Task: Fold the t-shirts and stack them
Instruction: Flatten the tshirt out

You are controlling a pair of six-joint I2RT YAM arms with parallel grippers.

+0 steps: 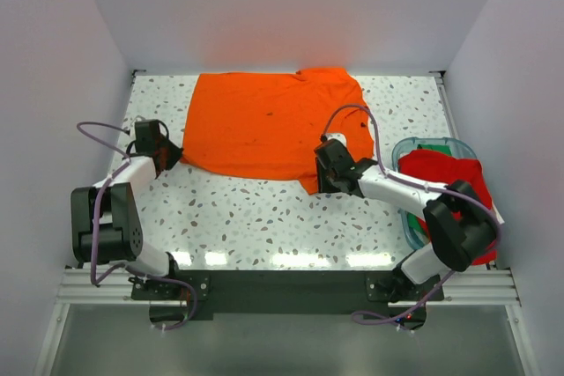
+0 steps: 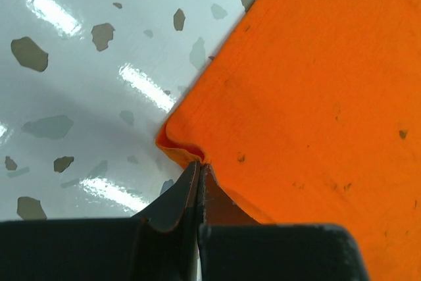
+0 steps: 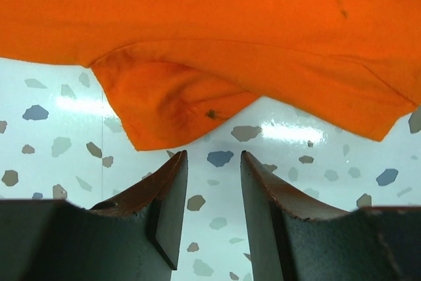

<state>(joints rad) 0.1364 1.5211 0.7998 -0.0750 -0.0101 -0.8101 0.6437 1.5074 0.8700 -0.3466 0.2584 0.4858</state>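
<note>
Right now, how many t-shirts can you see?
2. The orange t-shirt lies spread on the table; the red t-shirt is heaped in the bin at right. Others may hide beneath it.

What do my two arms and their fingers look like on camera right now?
The left arm and right arm match: white links between bulky black joint housings, with a thin purple cable looping off each. The left gripper and right gripper are black, with tapered dark fingers showing reddish-brown wear along the inner edges. No markings are visible.
</note>
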